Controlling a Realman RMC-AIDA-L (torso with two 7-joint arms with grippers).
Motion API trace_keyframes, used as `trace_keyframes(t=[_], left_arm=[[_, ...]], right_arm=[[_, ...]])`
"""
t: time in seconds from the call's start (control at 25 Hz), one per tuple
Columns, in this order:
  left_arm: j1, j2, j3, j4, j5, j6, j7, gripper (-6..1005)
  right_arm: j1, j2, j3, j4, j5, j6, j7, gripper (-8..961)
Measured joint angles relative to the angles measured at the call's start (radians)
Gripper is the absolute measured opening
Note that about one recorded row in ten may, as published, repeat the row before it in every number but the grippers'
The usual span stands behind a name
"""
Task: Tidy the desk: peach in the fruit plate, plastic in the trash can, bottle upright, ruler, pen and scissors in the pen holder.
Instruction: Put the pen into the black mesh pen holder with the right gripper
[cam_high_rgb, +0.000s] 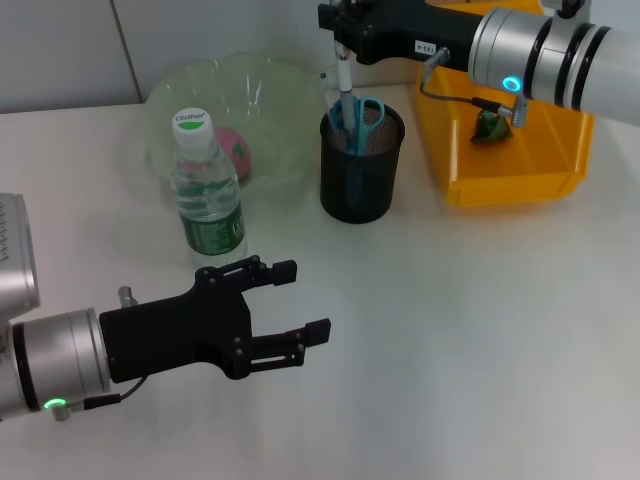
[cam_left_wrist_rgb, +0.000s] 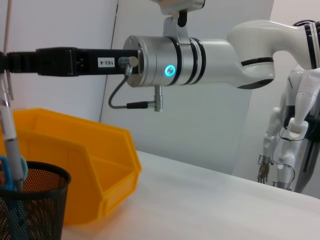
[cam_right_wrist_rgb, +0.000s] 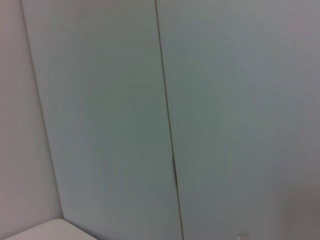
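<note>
My right gripper (cam_high_rgb: 342, 50) is above the black mesh pen holder (cam_high_rgb: 362, 170) and shut on a white pen (cam_high_rgb: 344, 88) that hangs upright with its lower end inside the holder. Blue-handled scissors (cam_high_rgb: 371, 114) stand in the holder. The left wrist view shows the holder (cam_left_wrist_rgb: 35, 200), the pen (cam_left_wrist_rgb: 10, 135) and a scissors handle (cam_left_wrist_rgb: 7, 175). A clear bottle (cam_high_rgb: 207, 190) with a green label stands upright. A pink peach (cam_high_rgb: 236, 150) lies in the clear fruit plate (cam_high_rgb: 270, 80). Crumpled green plastic (cam_high_rgb: 491, 128) lies in the yellow bin (cam_high_rgb: 505, 185). My left gripper (cam_high_rgb: 300, 300) is open and empty, low, in front of the bottle. I see no ruler.
The yellow bin also shows in the left wrist view (cam_left_wrist_rgb: 95, 165), to the right of the holder. The bottle stands just in front of the fruit plate. The right wrist view shows mostly a bare wall. White table surface (cam_high_rgb: 470, 330) lies at the front right.
</note>
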Motion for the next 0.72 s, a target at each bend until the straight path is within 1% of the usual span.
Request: trace_keyframes(t=[0.16, 0.52, 0.72], left_arm=[[-0.001, 0.000, -0.008, 0.000, 0.000, -0.001, -0.001, 817], [0.000, 0.000, -0.019, -0.002, 0.001, -0.002, 0.013, 817], [-0.001, -0.001, -0.022, -0.002, 0.001, -0.002, 0.013, 817]], right_arm=[[0.000, 0.000, -0.003, 0.000, -0.003, 0.007, 0.038, 138], [-0.007, 0.001, -0.026, 0.013, -0.006, 0.010, 0.043, 141], [-0.026, 0.000, -0.044, 0.015, -0.007, 0.011, 0.054, 143]])
